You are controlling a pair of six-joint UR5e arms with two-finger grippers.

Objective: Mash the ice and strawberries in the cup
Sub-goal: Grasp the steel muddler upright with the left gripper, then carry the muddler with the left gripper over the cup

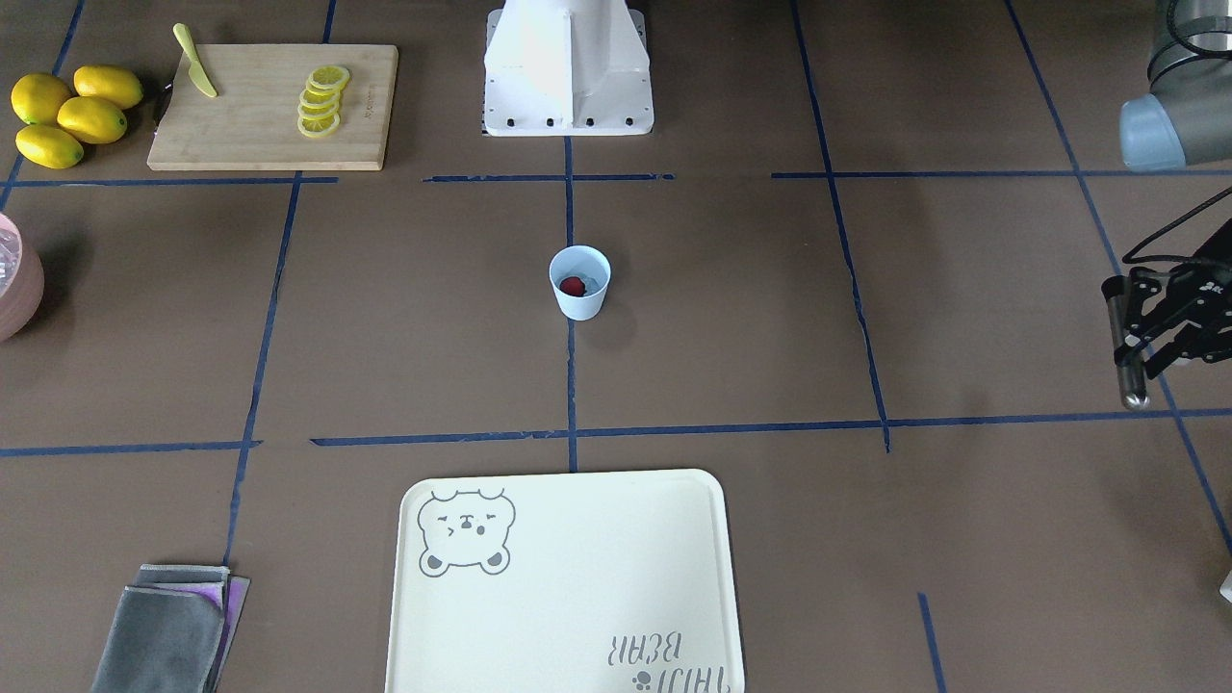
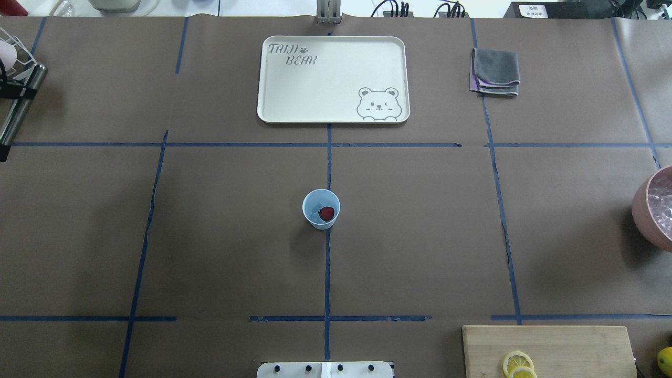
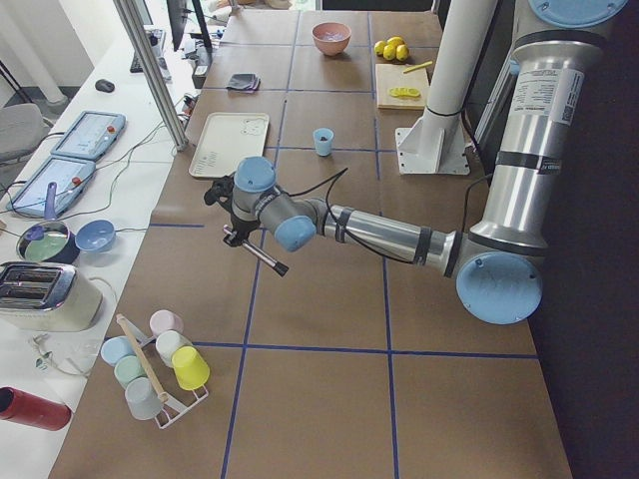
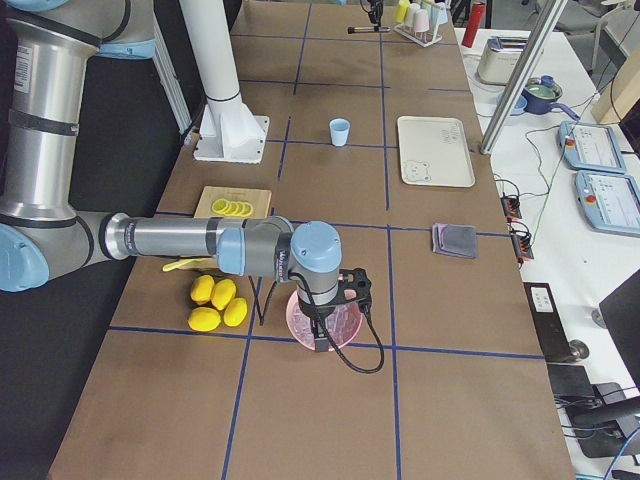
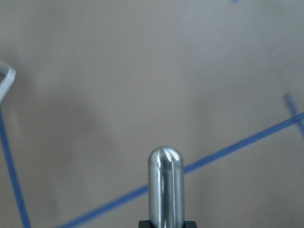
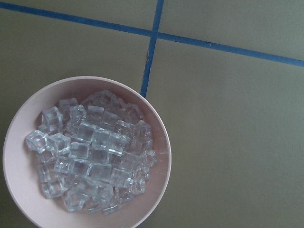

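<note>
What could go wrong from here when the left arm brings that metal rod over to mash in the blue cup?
The cup stands free mid-table, unheld; the right arm hangs over the pink bowl, so pressing may tip or slide it. Its mouth is narrow: an off-centre metal rod in the left gripper could catch the rim. The strawberry might squirt out.

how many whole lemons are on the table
4, all in one cluster beside the cutting board: first lemon, second lemon, third lemon, fourth lemon. None seems hidden.
</note>
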